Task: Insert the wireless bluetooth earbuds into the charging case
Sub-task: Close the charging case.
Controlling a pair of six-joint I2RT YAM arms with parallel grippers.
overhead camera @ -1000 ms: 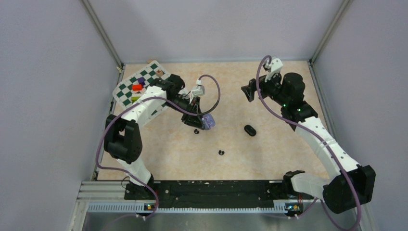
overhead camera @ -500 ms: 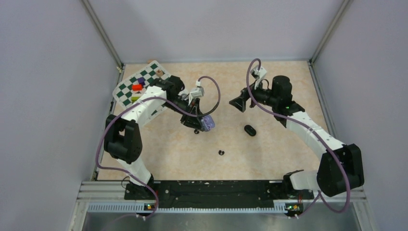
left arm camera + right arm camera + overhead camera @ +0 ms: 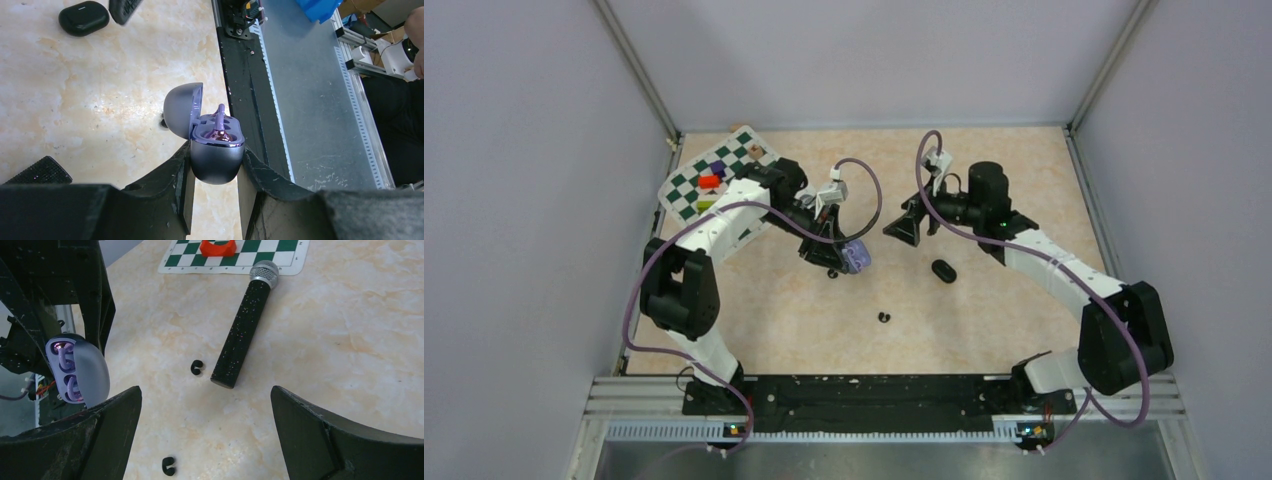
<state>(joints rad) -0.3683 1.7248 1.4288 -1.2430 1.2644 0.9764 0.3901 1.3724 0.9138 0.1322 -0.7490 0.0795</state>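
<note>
Between the jaws of the left gripper (image 3: 826, 250), clamped on its lower shell, sits the purple charging case (image 3: 216, 150), raised off the table (image 3: 984, 180) with its lid swung open and its mouth turned toward the other arm, apparently to keep the wells reachable. Two pale purple earbuds (image 3: 218, 131) lie in those wells, one stem poking up. Opposite, the right gripper (image 3: 901, 228) hangs with jaws spread wide and nothing between them, pointed at the case. Beneath it a black earbud (image 3: 197, 367) lies loose just beside a microphone (image 3: 244, 325), a second black earbud (image 3: 169, 466) nearby. The closed black case (image 3: 943, 271), probably their home, rests apart.
</note>
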